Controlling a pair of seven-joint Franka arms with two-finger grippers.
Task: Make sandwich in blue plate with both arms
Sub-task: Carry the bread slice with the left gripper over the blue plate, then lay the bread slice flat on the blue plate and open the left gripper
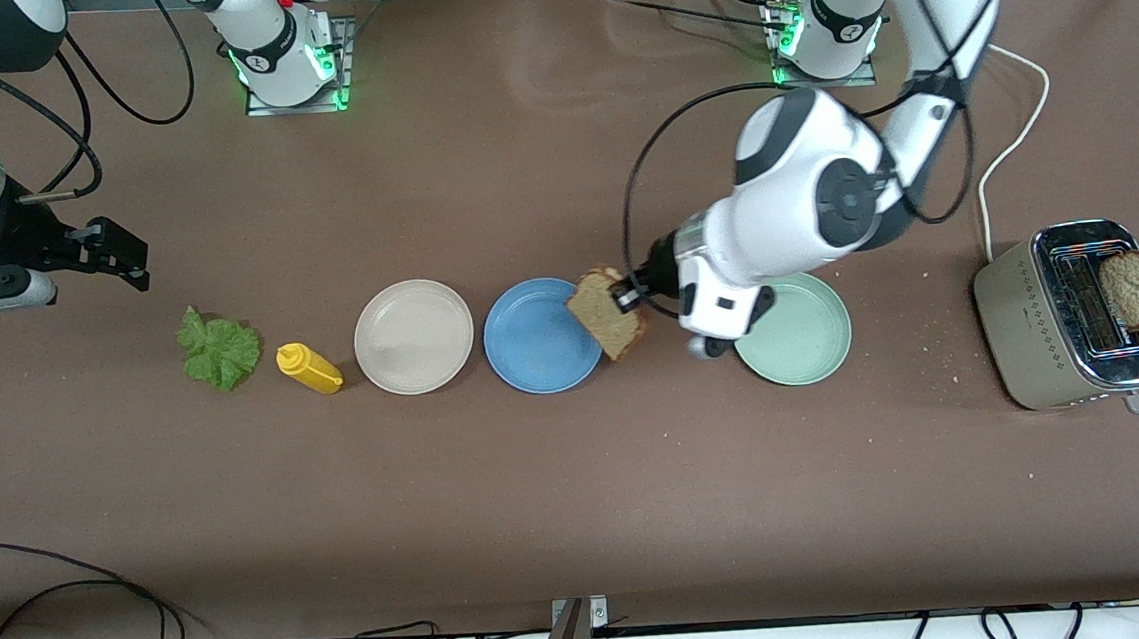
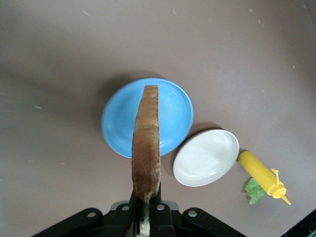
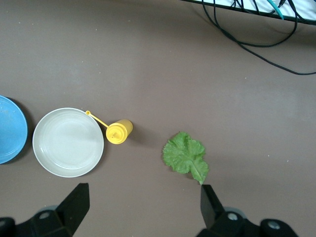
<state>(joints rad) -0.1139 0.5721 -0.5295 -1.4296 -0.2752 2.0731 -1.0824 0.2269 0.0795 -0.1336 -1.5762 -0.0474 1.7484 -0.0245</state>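
- Brown wholegrain bread slice is pinched edge-on in the left end effector, up in the air over the rim of the blue plate at the left-arm end.
- Left wrist view confirms it: slice stands on its crust between the fingers, hanging right over the blue plate.
- Blue plate is bare, nothing on it yet. It sits on the surface between the beige plate and the mint-green plate, all three in one row.
- Right end effector waits in the air over the surface near the lettuce leaf, fingers spread wide and holding nothing. Its wrist view shows the leaf lying flat below.
- Yellow squeeze bottle stands upright between the lettuce and the beige plate.
- Second slice sits on top of the toaster, well away from the blue plate toward the left arm's end.
- Step in hand, by my read: placing the bottom slice. Task is early, no layer laid.
- Next move calls for the left arm to centre the slice over the blue plate, tip it flat, lower and release. Dropped on edge, it could topple off the rim.
- After that, lettuce is the likely job for the right arm.
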